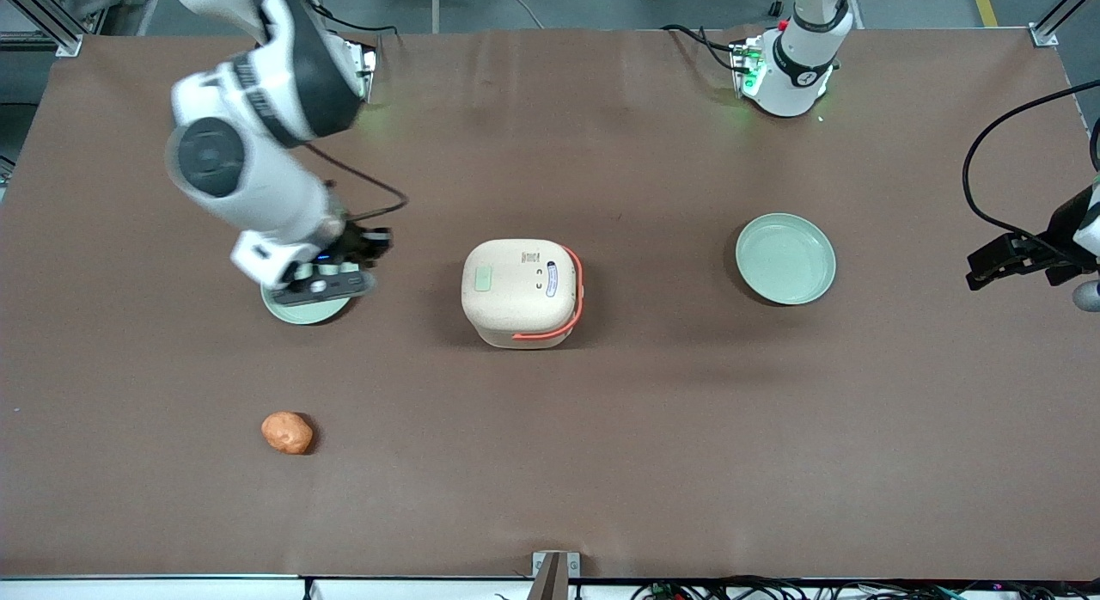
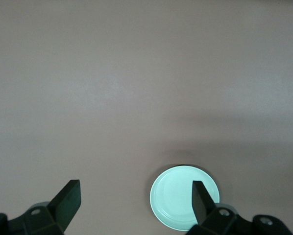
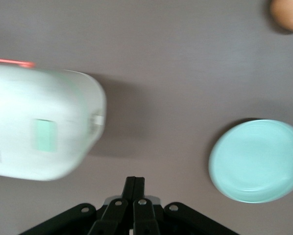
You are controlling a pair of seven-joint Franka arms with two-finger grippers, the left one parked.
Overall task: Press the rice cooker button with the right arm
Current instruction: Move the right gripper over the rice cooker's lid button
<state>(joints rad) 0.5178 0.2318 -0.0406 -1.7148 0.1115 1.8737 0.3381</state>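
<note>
Right wrist view: the pincer point(image 3: 135, 183), fingers pressed together, hangs beside the rice cooker point(image 3: 38, 129), its label unreadable.

Two mint plates point(image 1: 785, 258) point(image 1: 302, 309), orange lump point(image 1: 287, 432)

Robotics laboratory bench. A wide table point(image 1: 601, 462) under a brown mat carries two white arm bases bolted at its edge farthest from the front camera, their indicator lights glowing green. Aluminium framing point(image 1: 51, 24) stands at the corners, on a grey floor with a yellow line, and cable bundles point(image 1: 730, 590) run along the near edge. The props are household (a rice cooker point(image 1: 522, 293), mint-green plates point(image 1: 785, 258), an orange lump point(image 1: 287, 432)). The gripper point(image 3: 134, 193), fingers pressed together, hangs above the mat between cooker and plate.
</note>
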